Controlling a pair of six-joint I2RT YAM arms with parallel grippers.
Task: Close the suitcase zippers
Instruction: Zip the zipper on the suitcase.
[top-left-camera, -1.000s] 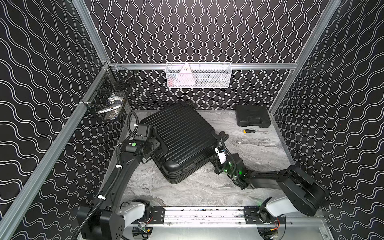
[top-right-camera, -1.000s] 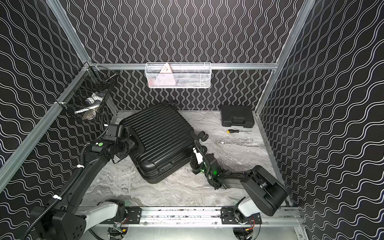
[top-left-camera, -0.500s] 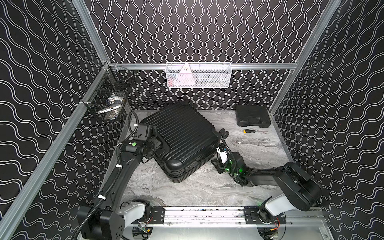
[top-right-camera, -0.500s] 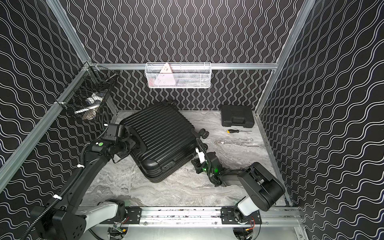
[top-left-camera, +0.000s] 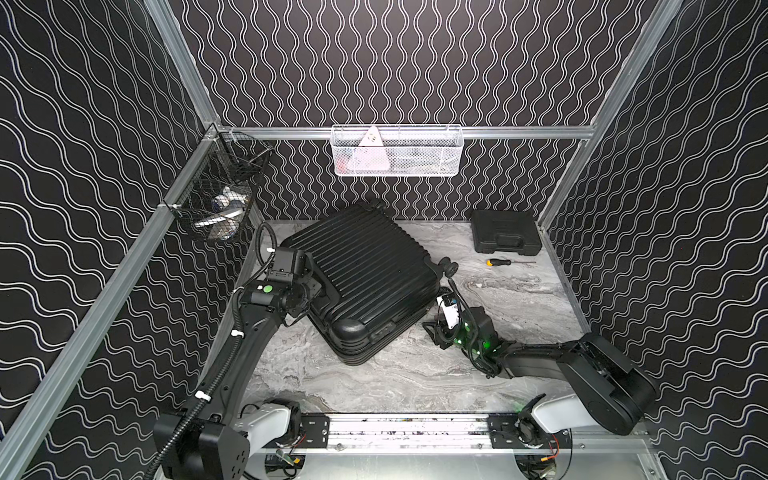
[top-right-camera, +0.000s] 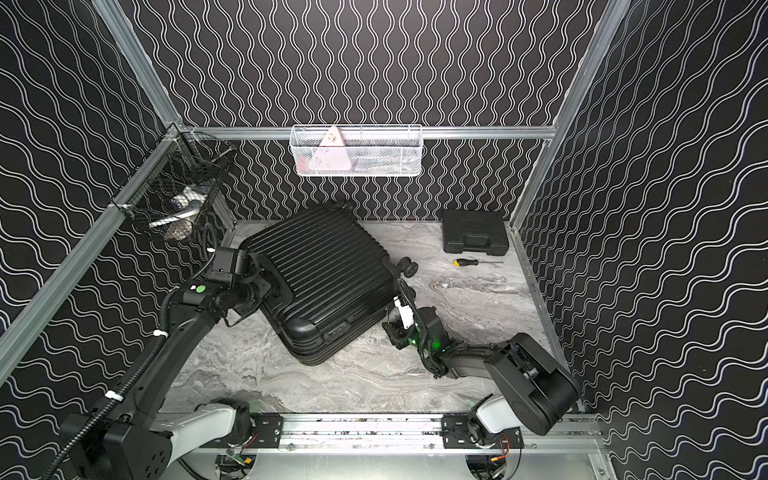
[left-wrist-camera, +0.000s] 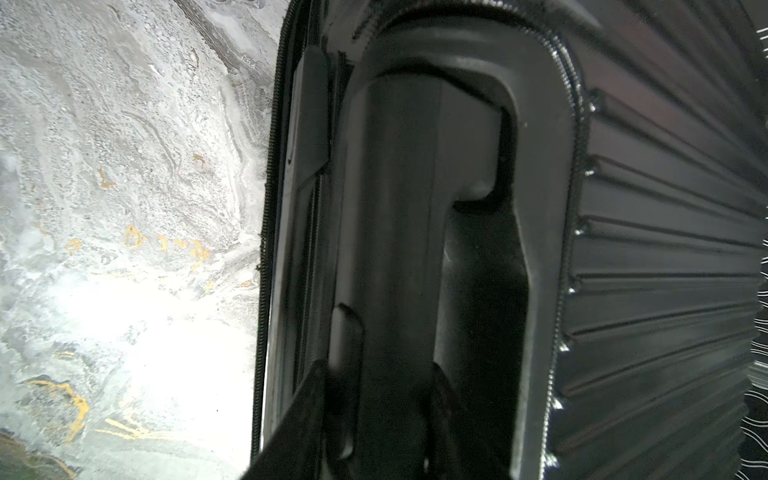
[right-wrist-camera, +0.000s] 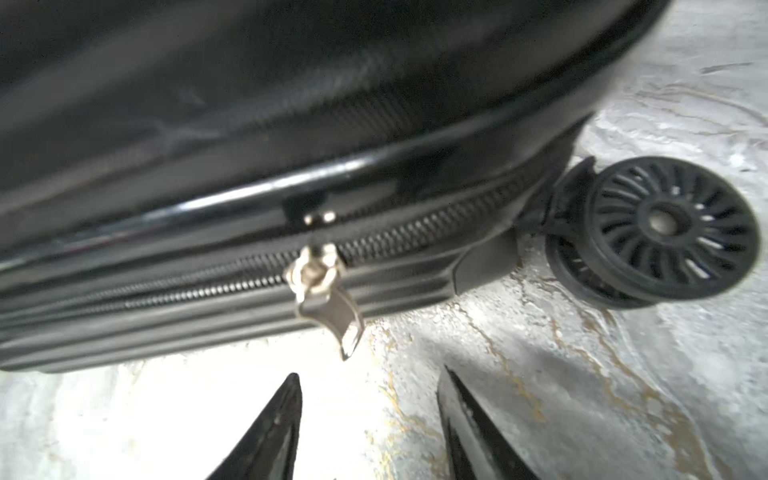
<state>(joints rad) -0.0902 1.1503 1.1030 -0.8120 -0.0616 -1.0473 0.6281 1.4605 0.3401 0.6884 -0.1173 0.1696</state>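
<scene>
**Handle clamped, zipper pull hanging free**

The small black ribbed hard-shell suitcase is seen lying flat on the grey marbled tabletop, shells together. Its recessed black handle is clamped between the fingers of the left gripper. The right gripper is held low beside a side edge of the suitcase, near a black double wheel; its fingertips are set apart with nothing between them. Just beyond them the small silvery zipper pull is left hanging untouched from the black zipper band, whose teeth appear joined on the wheel side. A flat black moulded tool case and a yellow-handled screwdriver are seen well apart from the suitcase.
</scene>
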